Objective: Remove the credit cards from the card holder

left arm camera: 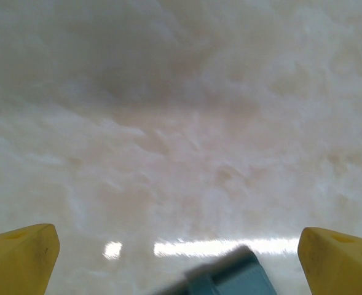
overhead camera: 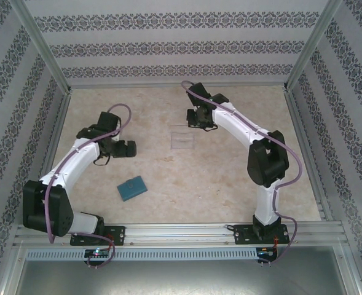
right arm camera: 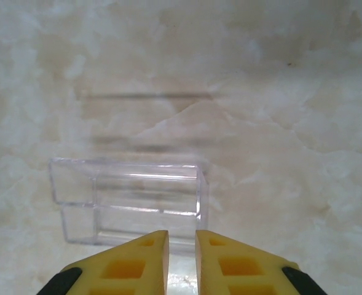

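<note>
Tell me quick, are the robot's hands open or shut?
Left gripper: wide open, holding nothing.
Right gripper: open just a crack, holding nothing.

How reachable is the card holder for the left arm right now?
Probably yes: the left gripper is open, though some way from the card holder, and nothing on the table lies between them.
</note>
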